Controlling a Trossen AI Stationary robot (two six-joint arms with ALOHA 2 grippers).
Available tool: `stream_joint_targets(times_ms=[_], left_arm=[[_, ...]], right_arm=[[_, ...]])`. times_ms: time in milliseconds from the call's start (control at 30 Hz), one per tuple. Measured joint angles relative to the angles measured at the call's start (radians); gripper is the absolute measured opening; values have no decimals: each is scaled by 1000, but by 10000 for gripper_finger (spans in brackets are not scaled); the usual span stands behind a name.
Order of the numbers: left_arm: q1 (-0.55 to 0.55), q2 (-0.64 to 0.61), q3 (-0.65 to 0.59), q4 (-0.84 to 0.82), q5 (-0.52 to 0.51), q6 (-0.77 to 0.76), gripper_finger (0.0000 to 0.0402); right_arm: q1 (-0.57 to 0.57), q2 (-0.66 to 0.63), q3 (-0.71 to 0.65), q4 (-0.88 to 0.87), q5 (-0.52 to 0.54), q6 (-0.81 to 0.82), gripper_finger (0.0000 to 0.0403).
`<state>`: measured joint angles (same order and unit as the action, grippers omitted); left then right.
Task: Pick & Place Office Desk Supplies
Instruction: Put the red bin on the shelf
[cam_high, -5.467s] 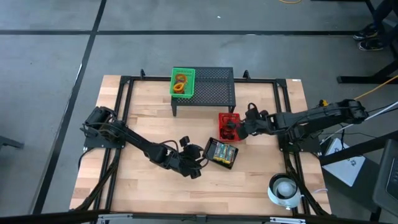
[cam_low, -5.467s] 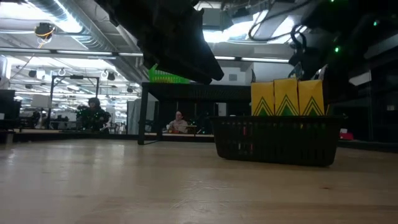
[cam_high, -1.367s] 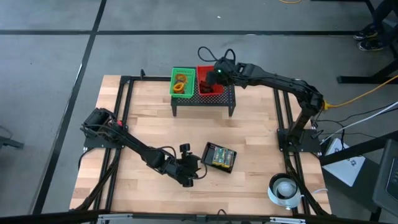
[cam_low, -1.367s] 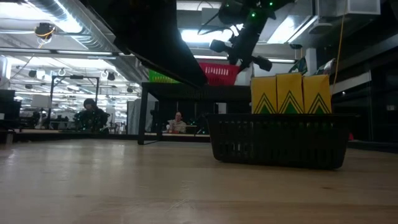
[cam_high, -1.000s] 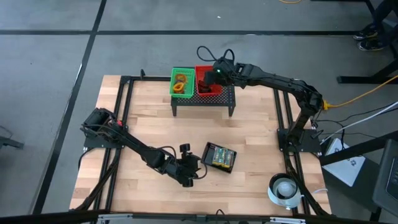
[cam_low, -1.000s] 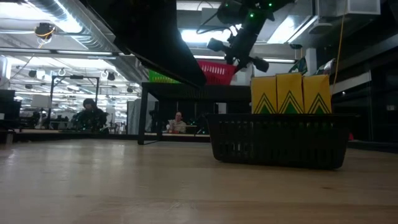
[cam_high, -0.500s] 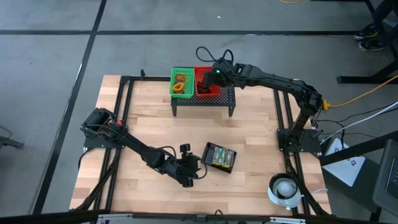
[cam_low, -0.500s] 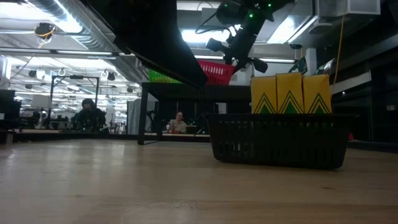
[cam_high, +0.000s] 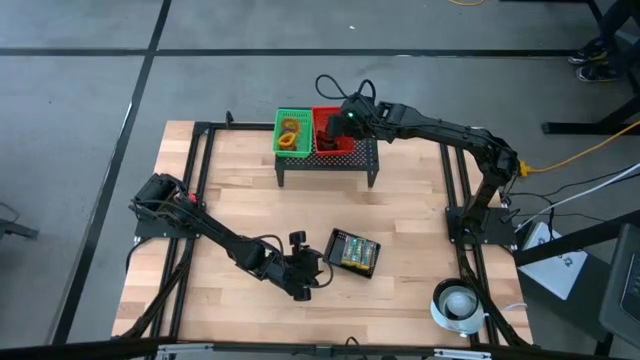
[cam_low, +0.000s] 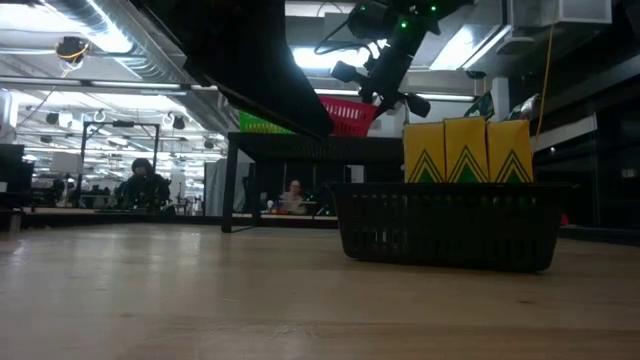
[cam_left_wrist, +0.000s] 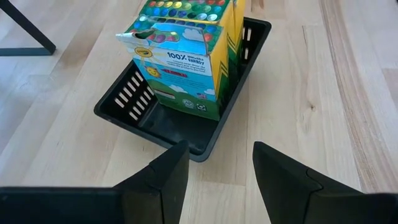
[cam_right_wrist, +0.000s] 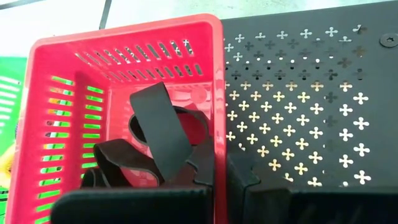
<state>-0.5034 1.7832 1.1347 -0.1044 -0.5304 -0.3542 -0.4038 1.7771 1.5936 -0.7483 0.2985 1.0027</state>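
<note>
Gripping the rim of a red basket (cam_high: 331, 130), the right gripper (cam_high: 343, 127) reaches over a black mesh stand (cam_high: 350, 150) at the far side of the wooden table (cam_high: 420, 290). Its jaws are clamped on the basket wall, and the basket sits on the stand, touching a green basket (cam_high: 293, 132) that holds orange and yellow loops (cam_high: 290, 133). Black straps (cam_right_wrist: 158, 140) lie inside the red basket. Nearer the front, the left gripper (cam_high: 312, 272) rests low with its jaws open, just beside a black tray (cam_high: 355, 250) holding crayon boxes (cam_left_wrist: 186, 53).
</note>
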Motion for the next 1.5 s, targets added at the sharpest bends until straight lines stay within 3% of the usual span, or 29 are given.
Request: stream_joint_targets(times_ms=[933,1500], left_arm=[[0,0,0,0,1,1,175],[0,0,0,0,1,1,175]], right_arm=[[-1,0,0,19,-22,-37,5],[-3,0,-1,-8,26,13,5]])
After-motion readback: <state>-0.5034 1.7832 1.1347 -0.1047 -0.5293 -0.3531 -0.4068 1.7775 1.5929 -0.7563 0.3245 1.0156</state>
